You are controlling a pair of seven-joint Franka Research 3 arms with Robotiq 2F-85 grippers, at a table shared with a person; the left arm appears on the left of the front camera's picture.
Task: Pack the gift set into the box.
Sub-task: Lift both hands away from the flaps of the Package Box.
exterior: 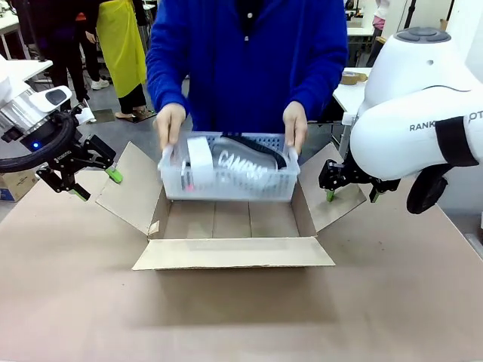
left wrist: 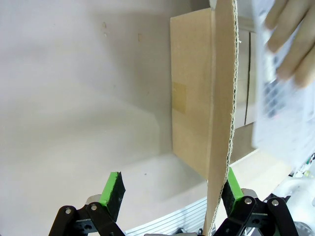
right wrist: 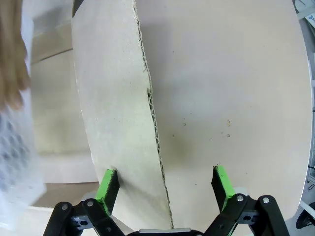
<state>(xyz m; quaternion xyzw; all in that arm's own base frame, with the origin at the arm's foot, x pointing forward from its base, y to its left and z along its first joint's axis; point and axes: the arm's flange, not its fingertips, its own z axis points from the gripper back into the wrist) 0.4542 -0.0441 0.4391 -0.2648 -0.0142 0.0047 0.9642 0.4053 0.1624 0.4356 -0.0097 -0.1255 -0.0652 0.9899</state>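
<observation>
Between left hand (exterior: 96, 185) and right hand (exterior: 351, 196), both wide, seemingly astride flaps of the box (exterior: 234, 253), hangs the basket (exterior: 230, 187).

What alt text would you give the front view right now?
A person in a blue top holds the white basket over the open cardboard box on the table. The robot's left hand and right hand, both open, are at the box's raised left and right side flaps.

Brown-topped table (exterior: 226, 324), open cardboard box (exterior: 234, 253) directly on it, flaps outward.
</observation>
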